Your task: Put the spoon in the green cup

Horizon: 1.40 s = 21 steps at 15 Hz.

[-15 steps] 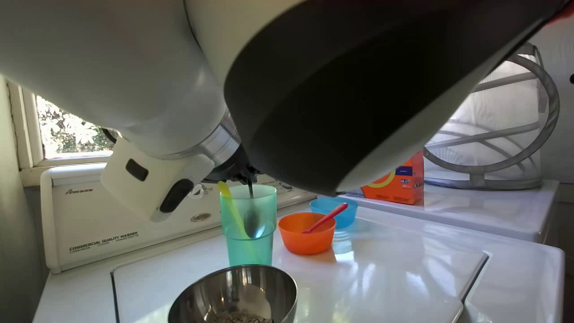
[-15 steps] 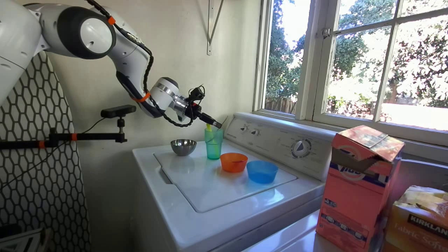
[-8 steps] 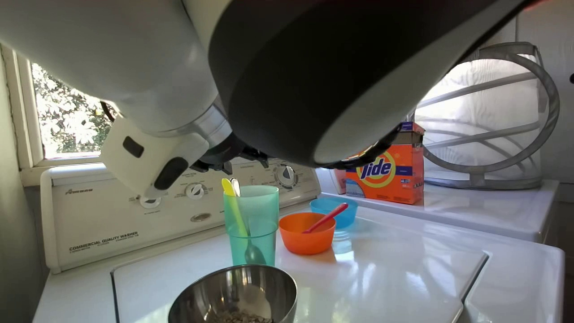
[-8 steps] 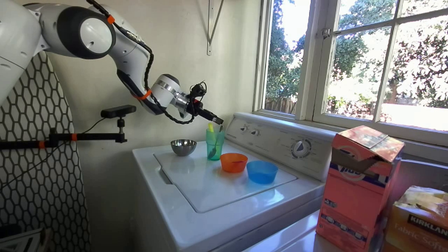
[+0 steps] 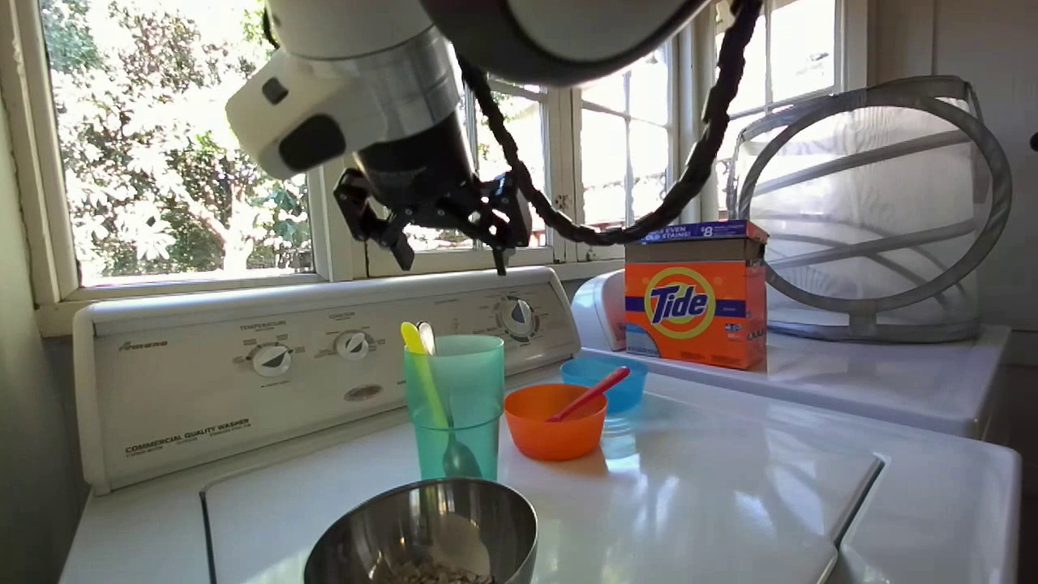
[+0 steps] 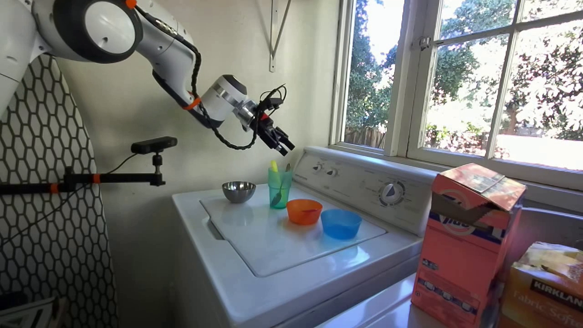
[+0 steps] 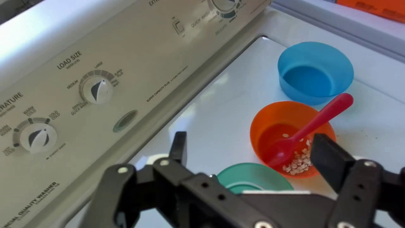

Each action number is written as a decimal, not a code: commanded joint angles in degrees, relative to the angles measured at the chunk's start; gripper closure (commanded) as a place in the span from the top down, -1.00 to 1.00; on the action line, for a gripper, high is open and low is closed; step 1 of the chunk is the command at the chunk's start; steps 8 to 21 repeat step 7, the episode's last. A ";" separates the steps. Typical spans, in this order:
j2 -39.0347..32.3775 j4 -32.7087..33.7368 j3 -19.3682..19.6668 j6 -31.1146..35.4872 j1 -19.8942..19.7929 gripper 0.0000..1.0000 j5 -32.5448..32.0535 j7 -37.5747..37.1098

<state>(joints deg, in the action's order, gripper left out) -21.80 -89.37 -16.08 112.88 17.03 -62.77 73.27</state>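
Note:
The grey spoon [image 5: 461,461] rests bowl-down inside the green cup [image 5: 478,373], its thin handle leaning on the rim beside a yellow spoon [image 5: 412,339]. Both exterior views show the cup upright on the washer lid, with the spoon [image 6: 276,198] visible through its wall. Above the cup and apart from it, my gripper [image 5: 453,259] stands open, nothing between its fingers. In the wrist view the gripper [image 7: 251,141] has its jaws spread wide, and only part of the green cup [image 7: 262,175] shows beyond them; the spoon is mostly hidden there.
Beside the cup are an orange bowl [image 7: 259,133] with oats and a red spoon [image 7: 322,115], then a blue bowl [image 7: 316,53]. A steel bowl [image 6: 239,196] stands on the cup's other side. The washer's control panel [image 5: 211,405] rises behind. A Tide box [image 5: 697,324] stands farther off.
The gripper, at first shut on the spoon at the cup's mouth, has let go and opened. The spoon has slid down into the cup. The arm has risen away from it.

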 commanded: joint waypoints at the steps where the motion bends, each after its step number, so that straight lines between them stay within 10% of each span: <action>1: 5.69 -4.31 0.03 8.69 -4.21 1.00 8.77 -0.88; 21: 4.37 -1.83 1.19 7.17 -2.91 1.00 7.85 0.06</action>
